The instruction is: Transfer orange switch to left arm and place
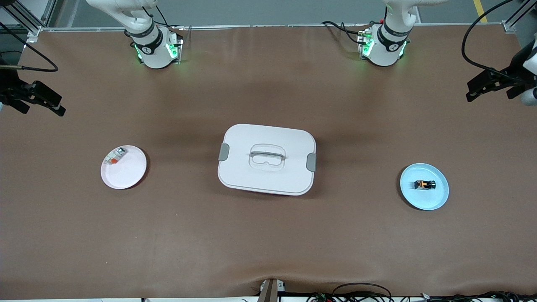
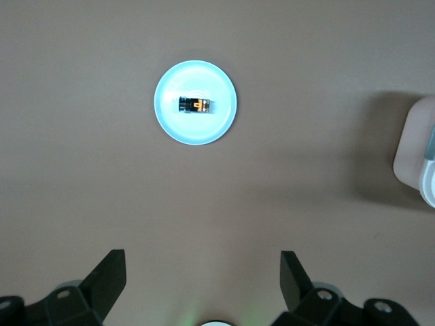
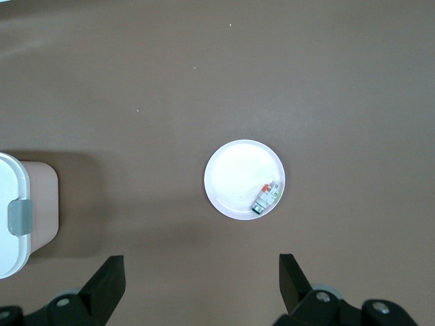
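The orange switch [image 1: 425, 184], tiny and black with an orange middle, lies on a light blue plate [image 1: 434, 200] toward the left arm's end of the table. It also shows in the left wrist view [image 2: 195, 105]. The white box [image 1: 243, 142] with grey latches stands at the table's middle. My left gripper [image 1: 472, 93] is open and empty, high over the table's left-arm end; its view [image 2: 204, 272] looks down on the blue plate [image 2: 170, 125]. My right gripper [image 1: 42, 105] is open and empty, high over the right arm's end [image 3: 202, 275].
A white plate [image 1: 128, 174] toward the right arm's end holds a white-grey piece with a red-orange tab [image 1: 115, 156]; both show in the right wrist view, plate [image 3: 234, 173] and piece [image 3: 266, 198]. The box's edge shows in both wrist views [image 2: 411, 156] [image 3: 10, 224]. Cables lie along the table's near edge.
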Controlling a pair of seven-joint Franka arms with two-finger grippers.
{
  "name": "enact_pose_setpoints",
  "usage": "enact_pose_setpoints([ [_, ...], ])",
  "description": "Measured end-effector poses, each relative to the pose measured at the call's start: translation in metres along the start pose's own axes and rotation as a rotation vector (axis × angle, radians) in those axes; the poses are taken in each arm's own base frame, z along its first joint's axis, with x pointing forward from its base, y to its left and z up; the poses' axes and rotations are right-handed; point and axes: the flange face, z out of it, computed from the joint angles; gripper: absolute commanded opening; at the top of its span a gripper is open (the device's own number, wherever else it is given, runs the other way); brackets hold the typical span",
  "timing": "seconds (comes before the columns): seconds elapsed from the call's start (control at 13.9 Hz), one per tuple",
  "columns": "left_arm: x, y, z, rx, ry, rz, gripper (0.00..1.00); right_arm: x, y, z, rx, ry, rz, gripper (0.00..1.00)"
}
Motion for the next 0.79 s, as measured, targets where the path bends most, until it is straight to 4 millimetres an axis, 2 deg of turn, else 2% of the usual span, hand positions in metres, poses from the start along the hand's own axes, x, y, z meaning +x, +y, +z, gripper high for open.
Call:
enact_pose_setpoints([
  [0.22,-0.0015,0.0172,0.0024,0.003,-0.005,0.032,1.00,0.0000,-0.0001,0.0000,0.000,0.000,0.000,1.00],
  [0.79,-0.0010,0.0119,0.0031,0.003,-0.007,0.022,1.00,-0.0088,-0.0036,0.0066,-0.006,-0.077,-0.009,1.00],
])
